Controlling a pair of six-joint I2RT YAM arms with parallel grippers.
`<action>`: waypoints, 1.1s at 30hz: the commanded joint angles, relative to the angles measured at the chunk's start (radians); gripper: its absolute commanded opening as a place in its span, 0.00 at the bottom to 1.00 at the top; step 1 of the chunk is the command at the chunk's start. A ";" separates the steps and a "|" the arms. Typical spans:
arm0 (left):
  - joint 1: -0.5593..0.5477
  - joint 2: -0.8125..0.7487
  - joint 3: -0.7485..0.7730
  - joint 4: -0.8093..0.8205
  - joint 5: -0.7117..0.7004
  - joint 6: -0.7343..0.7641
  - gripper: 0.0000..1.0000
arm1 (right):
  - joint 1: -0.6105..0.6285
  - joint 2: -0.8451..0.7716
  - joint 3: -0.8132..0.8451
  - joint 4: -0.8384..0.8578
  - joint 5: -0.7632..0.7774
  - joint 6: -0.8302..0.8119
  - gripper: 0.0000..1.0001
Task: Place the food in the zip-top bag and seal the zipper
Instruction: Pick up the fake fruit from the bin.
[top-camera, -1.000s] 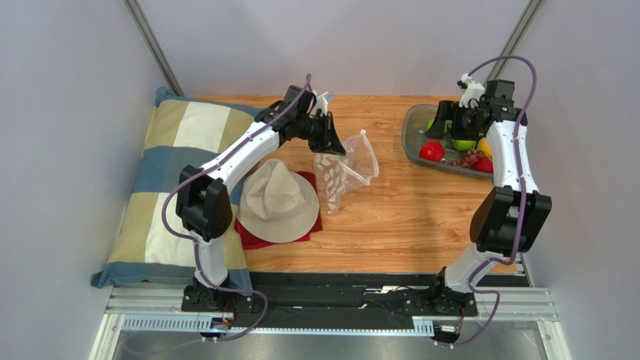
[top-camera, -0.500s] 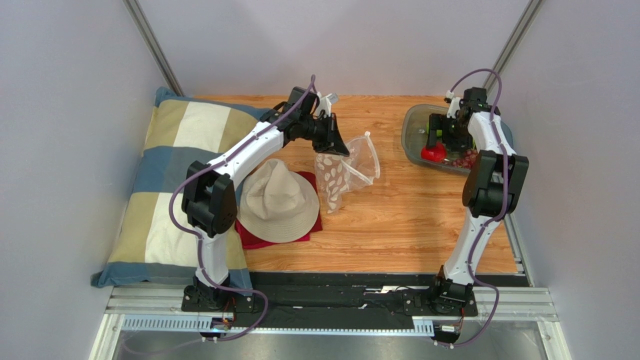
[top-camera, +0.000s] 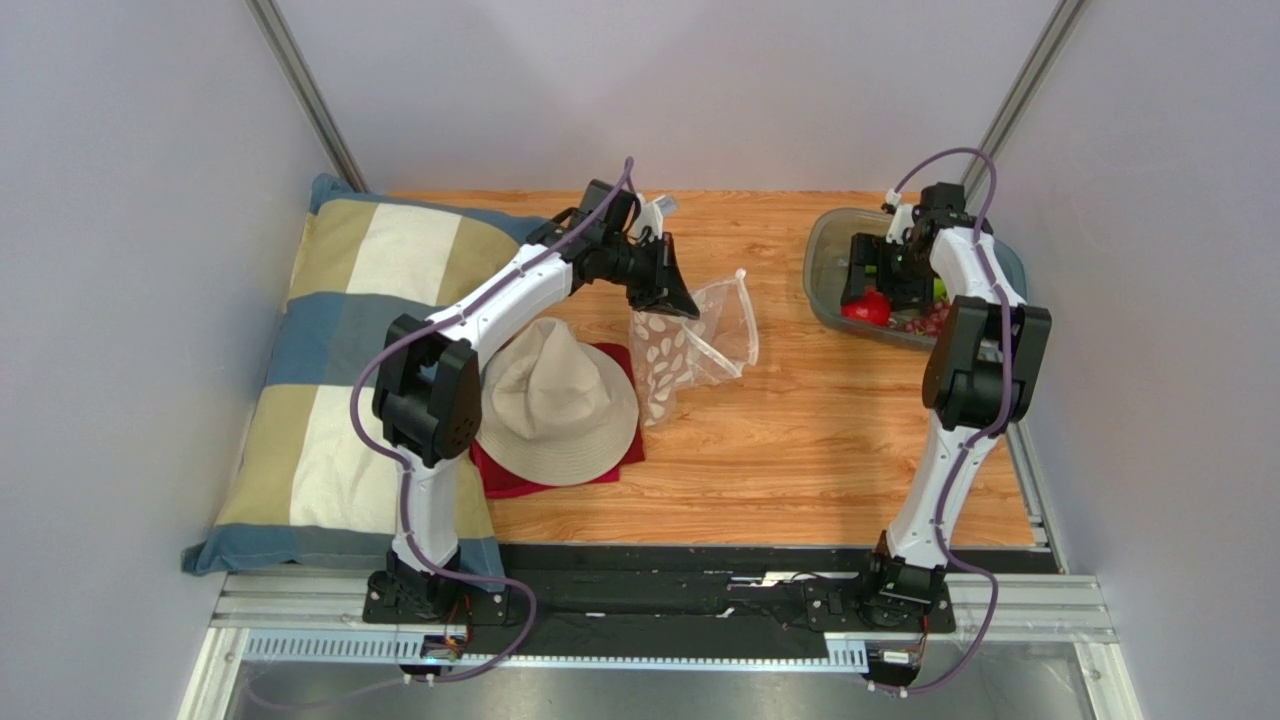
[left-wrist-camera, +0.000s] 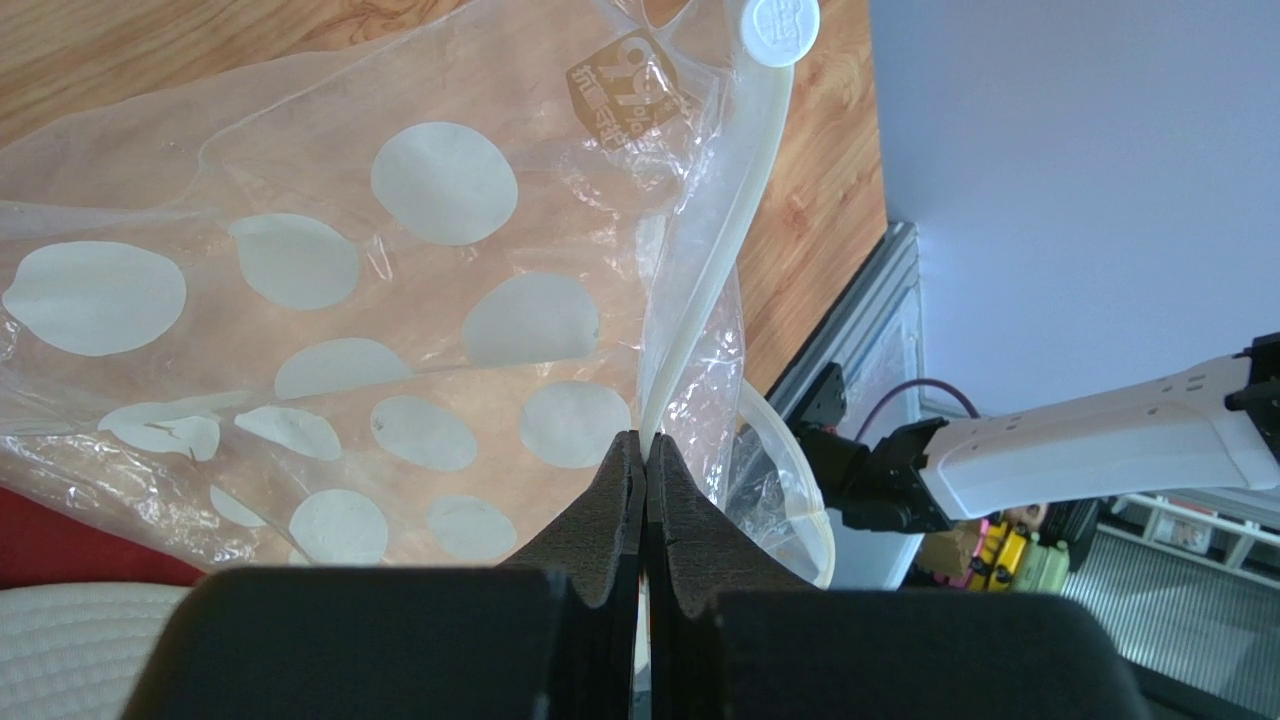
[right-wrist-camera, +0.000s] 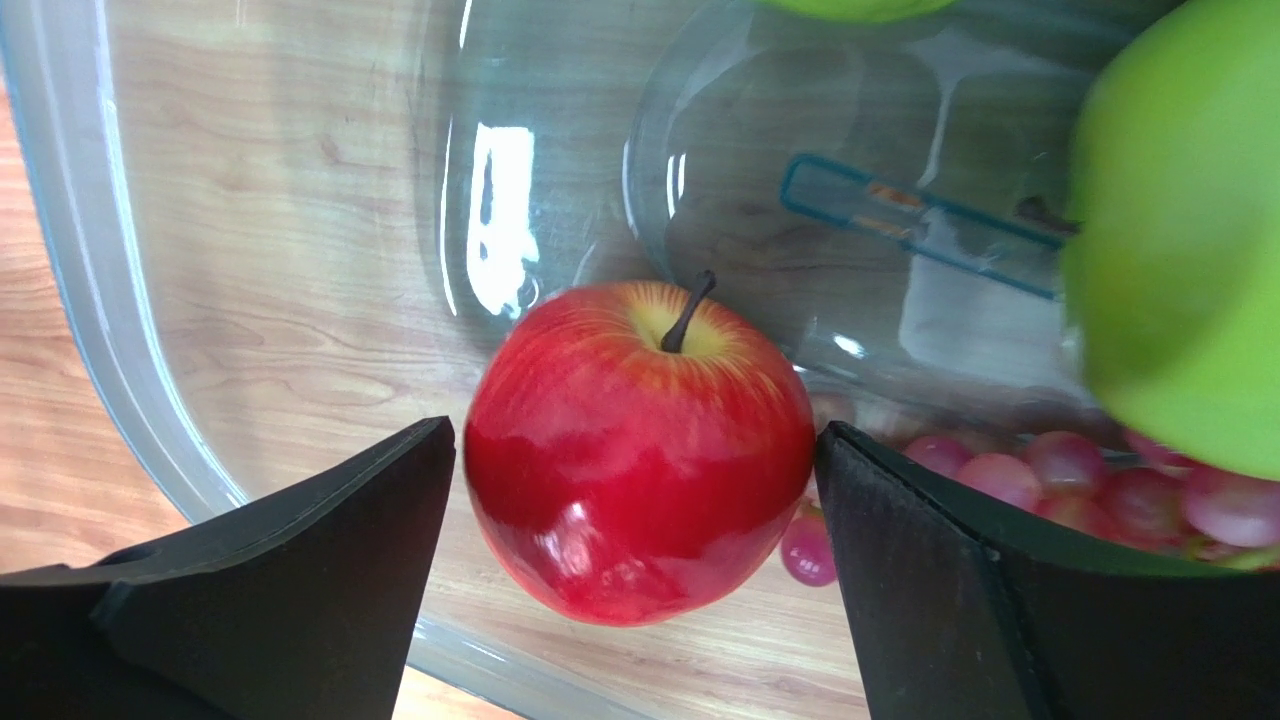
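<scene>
My left gripper (left-wrist-camera: 643, 447) is clamped shut on the zipper (left-wrist-camera: 703, 263) strip, holding the zip-top bag (left-wrist-camera: 376, 285) mouth-up beside the hat (top-camera: 556, 398). My right gripper (right-wrist-camera: 631, 510) stands wide open astride the red apple (right-wrist-camera: 631, 435) in the grey tray (right-wrist-camera: 90, 300), gripping nothing; grapes (right-wrist-camera: 1052, 473) and a green apple (right-wrist-camera: 1172, 255) lie just beside it

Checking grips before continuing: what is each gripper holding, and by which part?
Left gripper is shut on the zip-top bag, pinching its zipper strip at the mouth. Right gripper is open astride the red apple, holding nothing.
</scene>
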 joint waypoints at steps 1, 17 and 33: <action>0.006 -0.008 0.019 0.042 0.035 -0.021 0.00 | 0.003 -0.029 -0.017 -0.014 -0.037 0.019 0.95; 0.014 -0.026 0.016 0.057 0.061 -0.033 0.00 | -0.002 -0.154 -0.019 -0.005 -0.099 0.006 0.57; 0.031 -0.015 0.042 0.315 0.317 -0.231 0.00 | 0.173 -0.752 -0.390 0.200 -0.675 0.234 0.39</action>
